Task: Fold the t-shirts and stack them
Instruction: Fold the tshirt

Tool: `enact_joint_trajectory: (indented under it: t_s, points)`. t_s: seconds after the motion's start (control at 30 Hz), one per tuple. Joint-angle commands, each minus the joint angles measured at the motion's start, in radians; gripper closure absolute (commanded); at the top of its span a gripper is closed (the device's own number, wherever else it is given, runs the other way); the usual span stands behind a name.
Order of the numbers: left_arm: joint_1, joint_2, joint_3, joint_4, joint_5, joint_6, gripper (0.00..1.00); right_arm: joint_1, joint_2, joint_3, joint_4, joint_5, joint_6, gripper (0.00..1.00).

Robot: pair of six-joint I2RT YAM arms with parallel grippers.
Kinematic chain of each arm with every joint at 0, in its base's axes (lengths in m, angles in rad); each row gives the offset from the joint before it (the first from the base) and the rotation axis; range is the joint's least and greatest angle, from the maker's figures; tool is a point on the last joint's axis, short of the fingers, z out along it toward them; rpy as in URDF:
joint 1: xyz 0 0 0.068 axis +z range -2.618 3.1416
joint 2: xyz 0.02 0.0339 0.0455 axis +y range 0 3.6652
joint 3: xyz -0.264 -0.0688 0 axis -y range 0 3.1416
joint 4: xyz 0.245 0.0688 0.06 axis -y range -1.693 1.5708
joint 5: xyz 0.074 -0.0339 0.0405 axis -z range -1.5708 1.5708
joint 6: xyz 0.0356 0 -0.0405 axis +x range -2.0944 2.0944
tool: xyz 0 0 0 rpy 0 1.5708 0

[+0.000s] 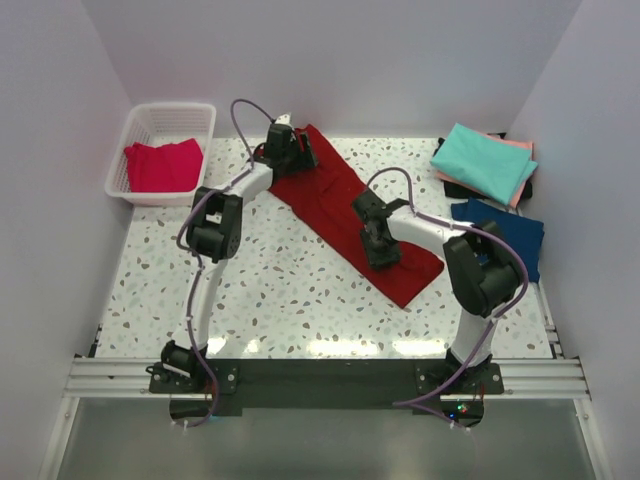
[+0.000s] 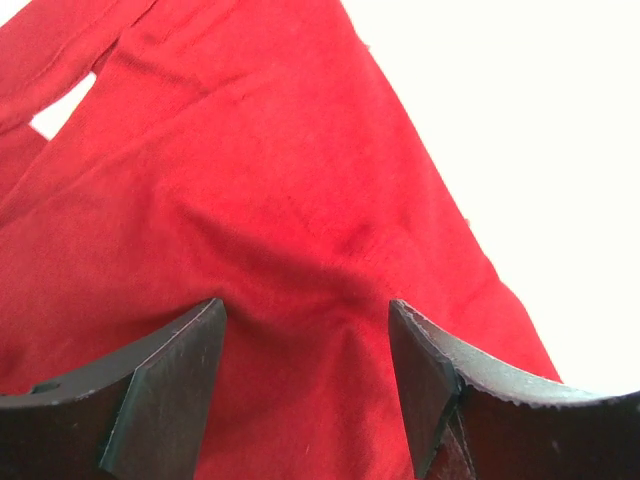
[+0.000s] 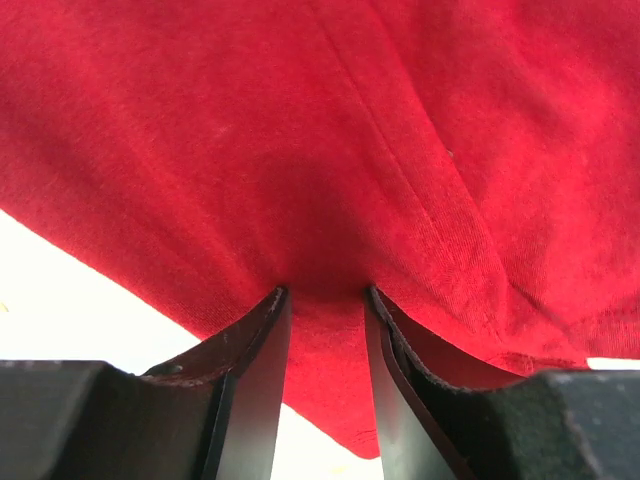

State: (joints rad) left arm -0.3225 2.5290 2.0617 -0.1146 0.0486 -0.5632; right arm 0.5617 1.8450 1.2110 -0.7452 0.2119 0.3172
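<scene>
1. My left gripper (image 2: 305,310): jaws stand wide apart and hold nothing. Only the dark red shirt (image 2: 260,180) lies flat below them.
2. My right gripper (image 3: 325,292): jaws a narrow gap apart, tips down in the same shirt, close to its edge. The cloth darkens and creases there. I cannot tell if a fold is pinched.
3. The shirt lies as a long strip slantwise across the middle of the table (image 1: 280,290). My left gripper is at its far end, my right toward its near end.
4. Step in hand, I judge: folding this strip. Catch every layer at the edge, lift low, and keep both sides level so nothing twists.
5. The wrist views give the jaw gaps and a seam by my right tips. Only the top view shows the teal shirt (image 1: 485,160) on a salmon pink shirt (image 1: 522,150) at far right. It also shows the navy shirt (image 1: 510,235) beside them and a pinkish-red shirt (image 1: 160,165) in the basket (image 1: 170,107).
</scene>
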Motion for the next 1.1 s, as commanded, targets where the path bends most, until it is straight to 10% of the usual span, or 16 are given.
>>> enact_joint_trajectory:
  t_s: [0.0, 0.83, 1.07]
  points:
    - [0.036, 0.06, 0.026, 0.167, 0.147, -0.079, 0.28, 0.01, 0.005, -0.025, 0.018, -0.111, -0.027, 0.59]
    - [0.066, 0.178, 0.181, 0.463, 0.215, -0.276, 0.21, 0.414, 0.077, 0.165, 0.003, -0.368, 0.063, 0.6]
    - [0.071, 0.01, 0.063, 0.406, 0.229, -0.161, 0.2, 0.431, 0.013, 0.15, 0.026, -0.313, 0.083, 0.6]
